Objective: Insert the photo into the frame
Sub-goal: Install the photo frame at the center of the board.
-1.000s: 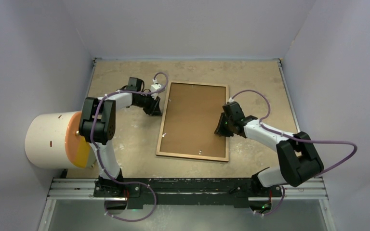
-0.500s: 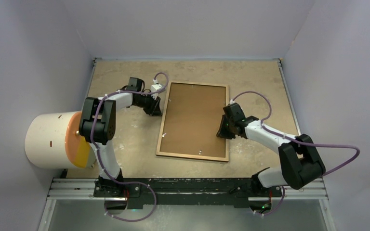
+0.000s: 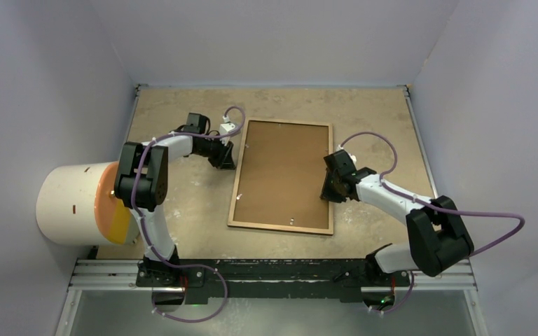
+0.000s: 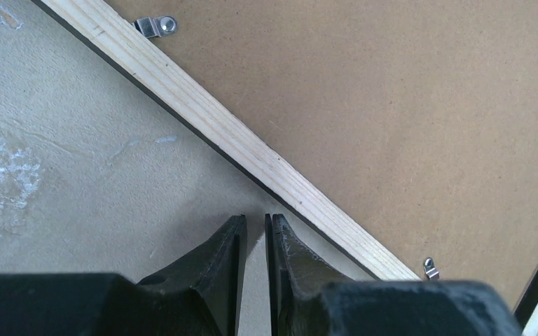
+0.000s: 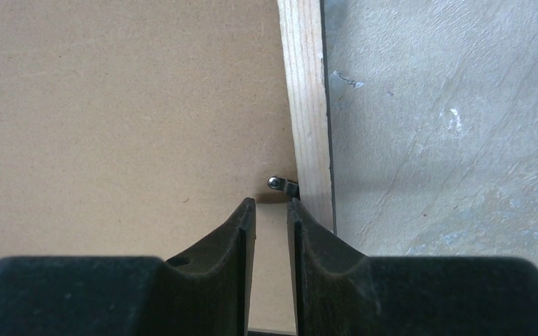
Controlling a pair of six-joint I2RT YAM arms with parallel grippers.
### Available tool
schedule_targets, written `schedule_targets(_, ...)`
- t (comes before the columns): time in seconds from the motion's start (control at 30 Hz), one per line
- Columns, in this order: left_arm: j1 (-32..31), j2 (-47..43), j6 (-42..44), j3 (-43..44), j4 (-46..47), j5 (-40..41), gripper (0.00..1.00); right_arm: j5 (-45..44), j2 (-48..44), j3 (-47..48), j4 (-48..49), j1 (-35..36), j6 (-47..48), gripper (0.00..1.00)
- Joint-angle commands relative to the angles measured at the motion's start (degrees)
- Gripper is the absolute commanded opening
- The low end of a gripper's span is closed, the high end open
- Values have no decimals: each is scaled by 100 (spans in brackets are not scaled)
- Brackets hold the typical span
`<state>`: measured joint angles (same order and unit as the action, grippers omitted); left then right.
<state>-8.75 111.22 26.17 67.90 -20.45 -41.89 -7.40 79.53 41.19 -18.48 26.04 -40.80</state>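
Note:
The frame (image 3: 232, 204) lies face down in the middle of the table, light wood back up, with the brown backing board (image 3: 280, 175) set inside it. The photo is hidden. My left gripper (image 3: 225, 159) is shut and empty, on the table just outside the frame's left rail (image 4: 217, 126); its tips (image 4: 254, 218) stop short of the rail. My right gripper (image 3: 329, 187) hangs over the right rail (image 5: 307, 105), jaws a narrow gap apart and empty, tips (image 5: 272, 203) just below a small metal clip (image 5: 282, 184) lying on the board (image 5: 126, 105).
Two more metal clips (image 4: 157, 26) (image 4: 429, 267) sit along the left rail. A large white cylinder with an orange face (image 3: 77, 203) stands at the left edge beside the left arm. Grey walls close in the table on three sides.
My right gripper has slid a little to the right, still at the right rail by the clip. The left arm and the frame have not moved.

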Motion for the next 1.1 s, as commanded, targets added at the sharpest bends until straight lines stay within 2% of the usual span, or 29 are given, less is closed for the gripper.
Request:
schedule_targets(0.0, -21, -205, 160, -57, -72, 6, 20, -282, -29, 150, -310, -3, 130, 26)
schedule_targets(0.17, -26, -210, 139, -49, -82, -3, 20, -31, -356, 130, -165, 6, 375, 26)
schedule_targets(0.33, -43, -215, 139, -62, -128, -21, 20, 1633, -698, -197, 282, 87, 377, 29)
schedule_targets(0.5, -81, -193, 166, -105, -134, 0, 20, 2728, -640, -468, 862, 373, 345, 32)
schedule_targets(0.73, -117, -177, 160, -66, -173, 47, 20, 2768, -18, -138, 883, 970, 309, 32)
schedule_targets(1.07, -153, -201, 168, -57, -188, 67, 20, 2595, 213, 204, 934, 1406, 407, 31)
